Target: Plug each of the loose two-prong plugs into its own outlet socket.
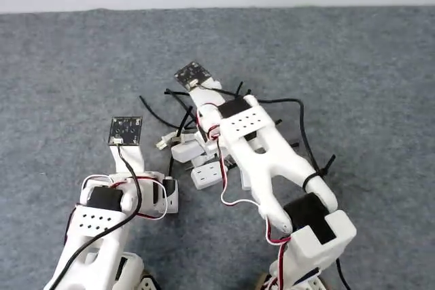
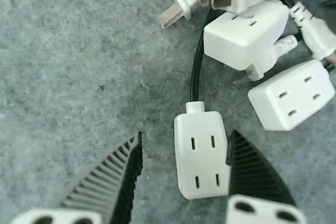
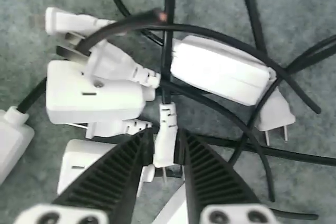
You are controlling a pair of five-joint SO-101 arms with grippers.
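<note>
A white two-prong plug [image 3: 165,148] on a black cord is pinched between the fingers of my right gripper [image 3: 165,136], prongs pointing away from the cord pile. In the high view this gripper [image 1: 204,146] hangs over the tangle of white outlets and cords at the table's middle. My left gripper [image 2: 185,136] is open, low over the carpet, with a flat white outlet socket [image 2: 201,156] between its fingers, close to one finger [image 2: 252,174]. Two more outlet blocks [image 2: 244,32] [image 2: 291,95] lie beyond it. A loose plug [image 2: 181,4] lies farther off.
Black cords [image 3: 247,129] cross over the outlet blocks [image 3: 94,98] [image 3: 218,72]; another free plug [image 3: 275,114] lies at the pile's edge. Two small dark boards [image 1: 126,130] [image 1: 192,75] sit on my arms, above the grey carpet [image 1: 353,73], which is open all round the pile.
</note>
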